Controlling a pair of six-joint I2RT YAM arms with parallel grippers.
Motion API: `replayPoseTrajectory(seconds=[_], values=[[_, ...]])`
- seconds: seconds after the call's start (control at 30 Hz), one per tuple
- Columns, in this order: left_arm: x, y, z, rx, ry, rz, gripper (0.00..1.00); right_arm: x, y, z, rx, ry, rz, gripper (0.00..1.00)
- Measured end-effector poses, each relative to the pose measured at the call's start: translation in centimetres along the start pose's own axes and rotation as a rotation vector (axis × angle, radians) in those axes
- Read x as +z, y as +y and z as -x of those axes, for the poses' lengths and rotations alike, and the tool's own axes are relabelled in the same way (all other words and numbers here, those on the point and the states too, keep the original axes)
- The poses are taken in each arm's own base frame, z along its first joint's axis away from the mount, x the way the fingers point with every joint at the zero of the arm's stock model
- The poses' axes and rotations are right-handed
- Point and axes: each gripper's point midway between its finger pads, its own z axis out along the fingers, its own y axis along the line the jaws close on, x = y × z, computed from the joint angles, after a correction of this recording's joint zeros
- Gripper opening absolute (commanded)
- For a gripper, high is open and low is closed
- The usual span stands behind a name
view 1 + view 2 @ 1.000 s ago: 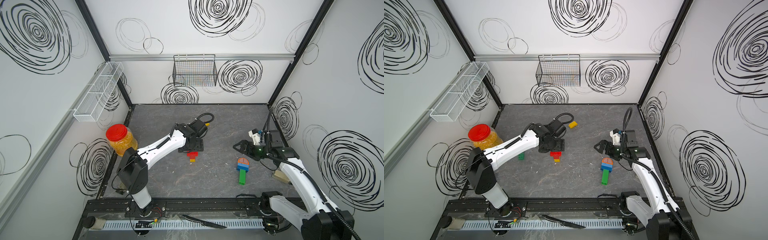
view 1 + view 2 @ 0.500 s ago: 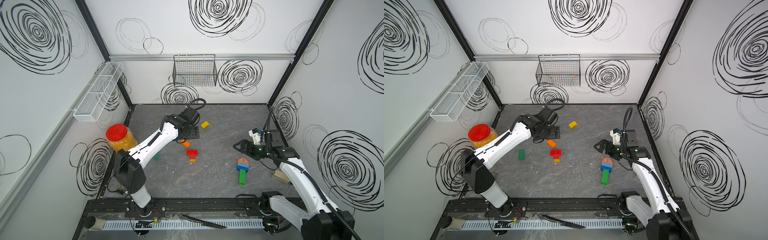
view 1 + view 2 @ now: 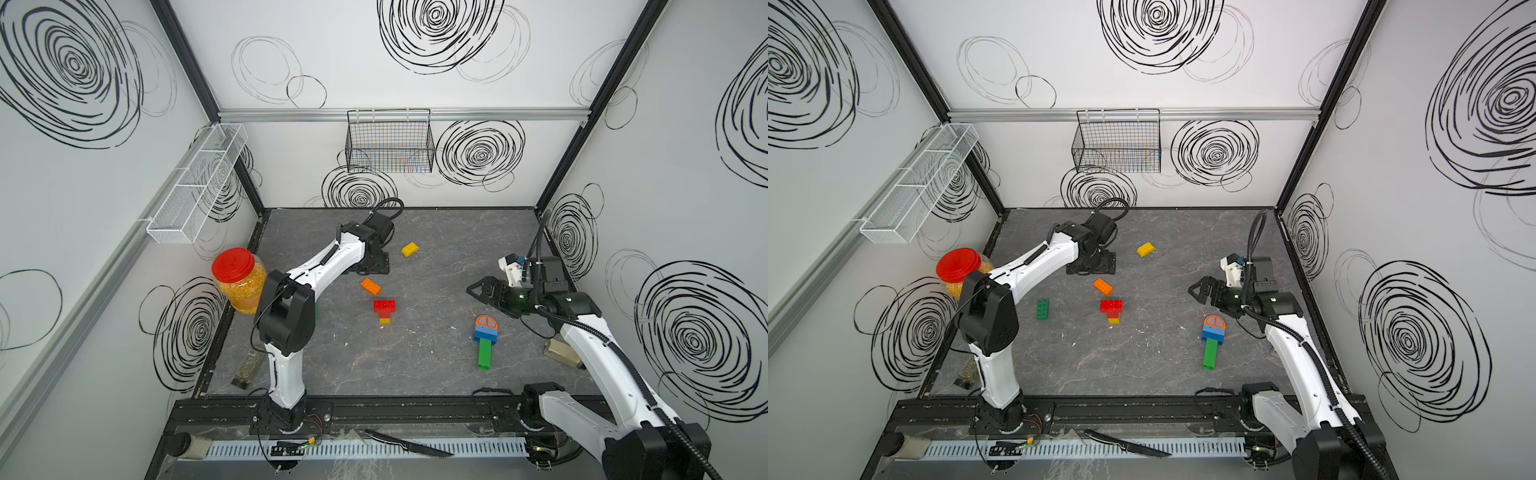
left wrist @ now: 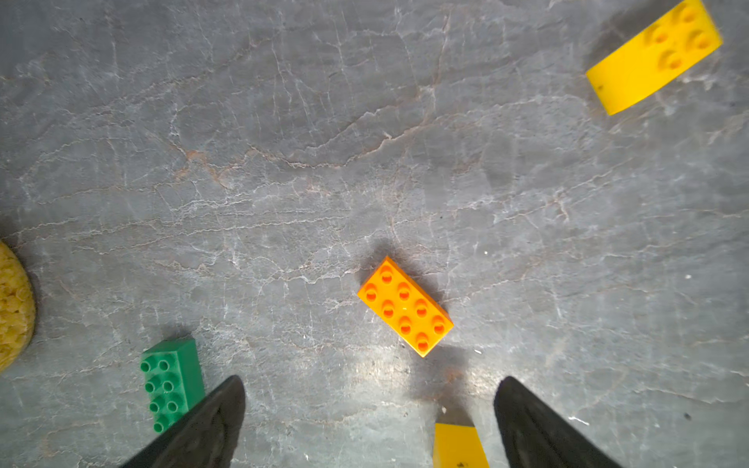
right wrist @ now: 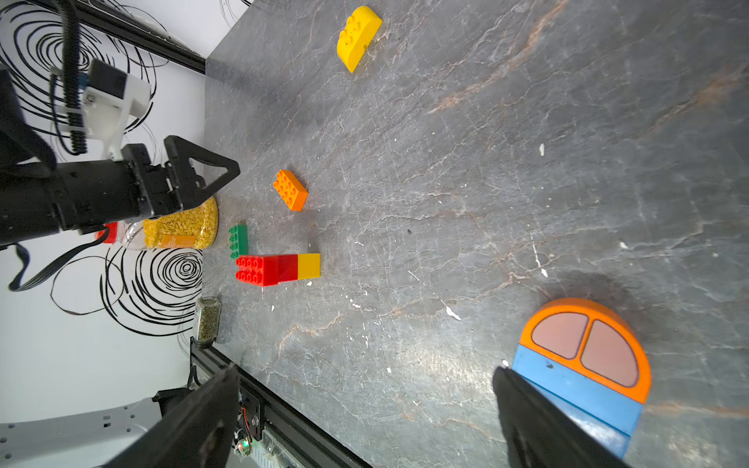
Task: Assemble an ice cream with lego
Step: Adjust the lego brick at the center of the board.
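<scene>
Your left pincer hangs open and empty over the worktop. The orange studded plastic brick lies flat just ahead of it, long axis skewed to the jaw line. This pincer is the nearer.

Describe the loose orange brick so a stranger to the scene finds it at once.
On the grey table, look near the middle, close to the left end effector. The orange brick lies flat, studs up, between the yellow curved brick and the red stack, touching neither. It is the only orange rectangle; the other orange piece is a dome joined to a blue brick.
</scene>
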Motion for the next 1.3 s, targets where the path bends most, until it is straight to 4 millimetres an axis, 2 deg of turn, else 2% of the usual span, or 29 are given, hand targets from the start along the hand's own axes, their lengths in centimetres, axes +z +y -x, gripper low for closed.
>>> replayPoseTrajectory(seconds=[0.23,0.43,0.67,0.83,1.1,1.3], values=[[3.4,-0.3,0.4,0.009,0.032,-0.004,0.99,0.3,0.1,0.0,-0.002,0.014,-0.006,1.00],[5.7,0.4,0.3,-0.007,0.064,-0.003,0.99,0.7,0.2,-0.2,-0.004,0.029,-0.013,1.00],[6.9,0.9,0.7,-0.043,0.065,-0.030,1.00,1.2,0.4,-0.5,-0.007,0.047,-0.020,1.00],[8.1,1.2,0.4,-0.047,0.084,-0.013,1.00,1.3,0.7,-0.4,-0.007,0.049,-0.024,1.00],[8.6,2.6,0.1,-0.057,0.092,0.027,1.00,1.4,0.7,-0.5,-0.007,0.050,-0.032,1.00],[9.5,4.3,-1.9,-0.066,0.128,0.066,0.99,1.5,0.8,-0.6,-0.002,0.052,-0.031,1.00]])
